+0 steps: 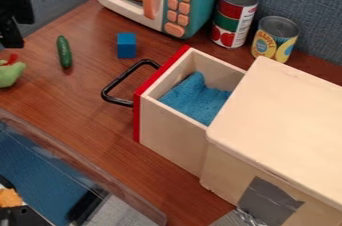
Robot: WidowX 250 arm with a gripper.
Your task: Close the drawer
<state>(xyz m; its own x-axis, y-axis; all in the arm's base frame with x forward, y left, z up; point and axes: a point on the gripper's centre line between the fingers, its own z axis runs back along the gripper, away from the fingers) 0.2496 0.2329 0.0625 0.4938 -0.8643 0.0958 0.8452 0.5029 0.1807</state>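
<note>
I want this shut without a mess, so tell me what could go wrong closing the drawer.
The blue cloth is bunched up in the open drawer and could snag under the box's top. Pushing at one end of the black handle might skew the drawer and jam it. The approach could also knock the blue block near the handle.

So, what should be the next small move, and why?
Probably the gripper should move across to just outside the red front of the drawer, by the black handle, ready to push. The drawer stands open from the wooden box, and the gripper is off at the upper left, beyond the cucumber.
</note>
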